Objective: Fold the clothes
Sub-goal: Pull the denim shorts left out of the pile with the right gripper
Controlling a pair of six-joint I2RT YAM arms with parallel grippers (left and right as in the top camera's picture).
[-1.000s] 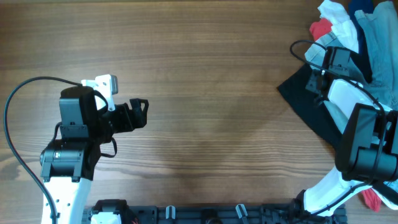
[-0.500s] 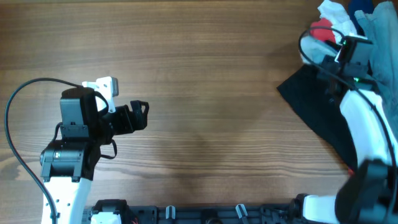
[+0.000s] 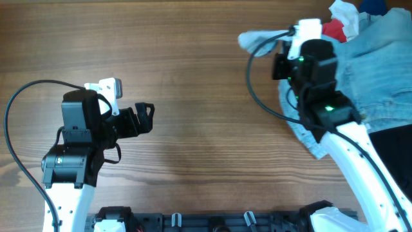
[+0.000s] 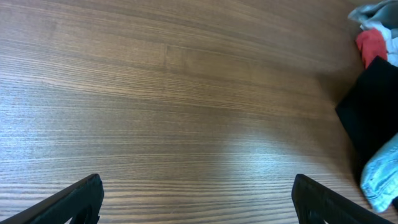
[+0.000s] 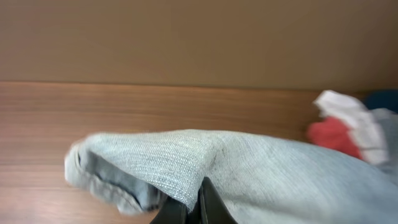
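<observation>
Right gripper (image 5: 194, 202): fingers pressed together, pinching a fold of the denim shorts (image 3: 376, 84).
Denim shorts: draped over the wooden table's (image 3: 206, 77) right side, beside the red garment (image 3: 332, 29).
Left gripper (image 3: 145, 118): spread wide above bare wood.

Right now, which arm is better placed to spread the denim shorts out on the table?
Right. The right gripper is shut on an edge of the denim shorts and can drag them over the table. The left gripper is open, empty, and far from the cloth.
</observation>
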